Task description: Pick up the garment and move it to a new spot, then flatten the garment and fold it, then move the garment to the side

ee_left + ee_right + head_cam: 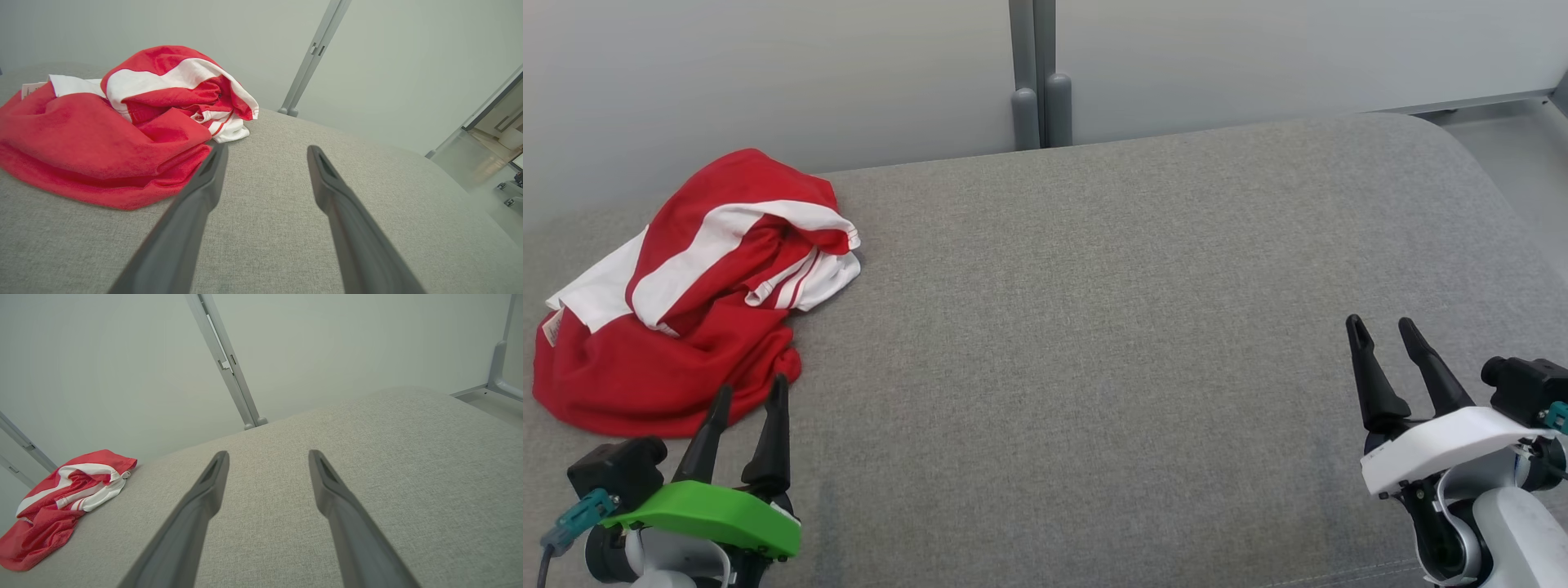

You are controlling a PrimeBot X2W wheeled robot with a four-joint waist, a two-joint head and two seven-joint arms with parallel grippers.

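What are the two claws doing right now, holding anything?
Left claw: open, empty, tips at the near edge of the red-and-white garment.
Right claw: open, empty, over the grey cushion, far from the garment.

Green cover (707, 514) on the left wrist, white cover (1445, 445) on the right, tapered black jaws.

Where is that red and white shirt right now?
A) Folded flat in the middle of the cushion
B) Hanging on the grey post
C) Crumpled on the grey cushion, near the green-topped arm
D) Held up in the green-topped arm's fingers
C: the red and white garment lies bunched on the grey cushion, right by the left arm's fingers, which stand open and empty.
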